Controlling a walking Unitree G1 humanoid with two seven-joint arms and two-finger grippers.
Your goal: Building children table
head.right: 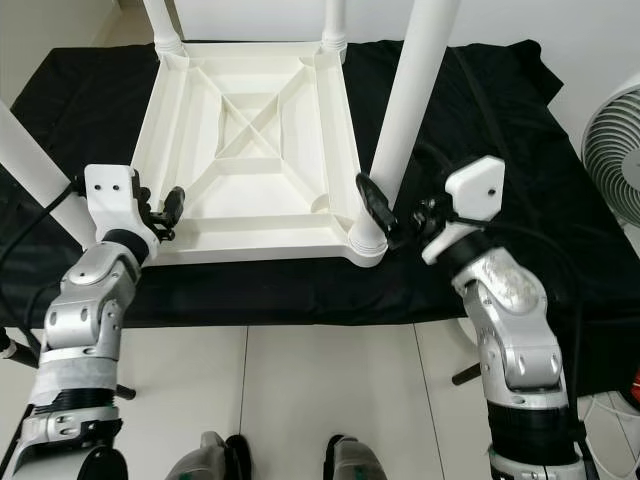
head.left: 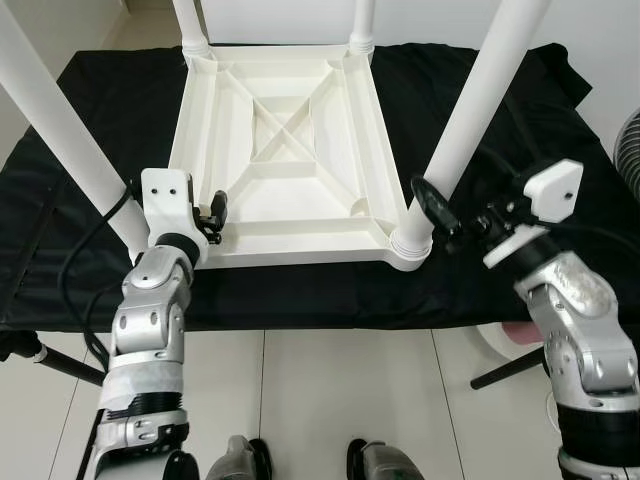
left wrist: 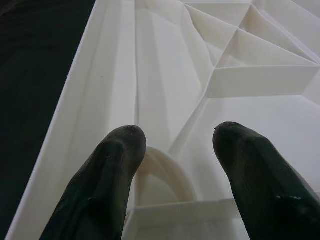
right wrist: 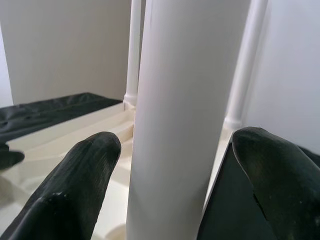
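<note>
The white plastic table [head.left: 300,245] lies upside down on a black cloth [head.left: 110,90]. Legs stand in its far left [head.left: 190,25], far right [head.left: 362,25] and near right [head.left: 480,90] corners. My right gripper [right wrist: 175,150] is open, one finger on each side of the near right leg [right wrist: 180,100] just above its base. My left gripper [head.left: 215,210] is open over the near left corner, above a curved rib. Another white leg [head.left: 60,130] slants up from that corner; its lower end is hidden behind my left wrist.
The black cloth covers a low platform whose front edge [head.left: 320,320] runs just ahead of my feet. A fan [head.right: 615,150] stands at the right. Black poles [head.left: 55,362] reach across the tiled floor at the lower left.
</note>
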